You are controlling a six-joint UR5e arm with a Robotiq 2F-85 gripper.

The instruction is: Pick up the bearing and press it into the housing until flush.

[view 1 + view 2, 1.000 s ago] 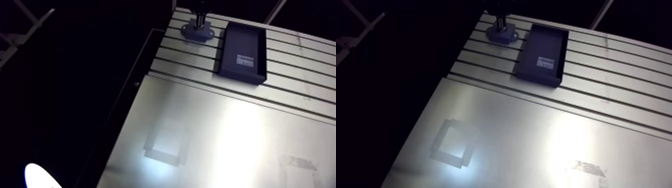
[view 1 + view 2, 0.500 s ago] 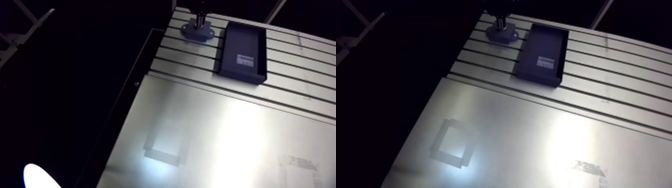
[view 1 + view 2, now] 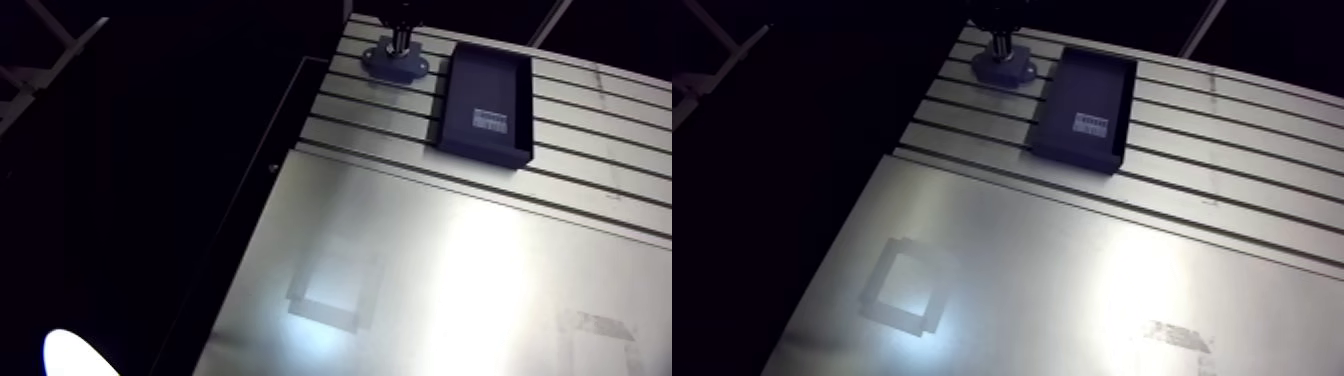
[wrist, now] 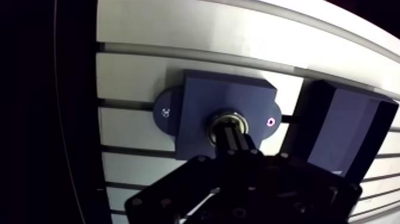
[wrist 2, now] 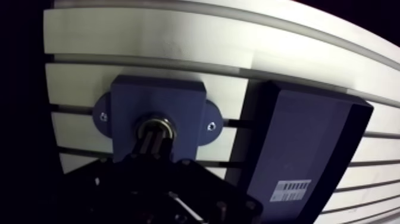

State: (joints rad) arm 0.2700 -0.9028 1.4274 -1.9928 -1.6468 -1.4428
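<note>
since a moment ago, almost nothing has changed. the table (image 3: 450, 270) looks the same, and the tray (image 3: 486, 100) lies in the same spot, just beside the housing (image 4: 196, 101). the housing sits flat on the table's slots. the gripper (image 4: 233, 136) has stayed low, right over the housing, and i see no slide or lift. its two fingers are squeezed close together, and their tips are down on the bearing (image 4: 221, 117). the bearing sits in the round hole in the middle of the housing. only its shiny ring shows around the tips. i think this means the pick-up is done and the push is on now, or near its end. i cannot tell if the ring is level with the housing top yet, as the gripper hides part of it. that needs a check before the gripper lifts away.
</note>
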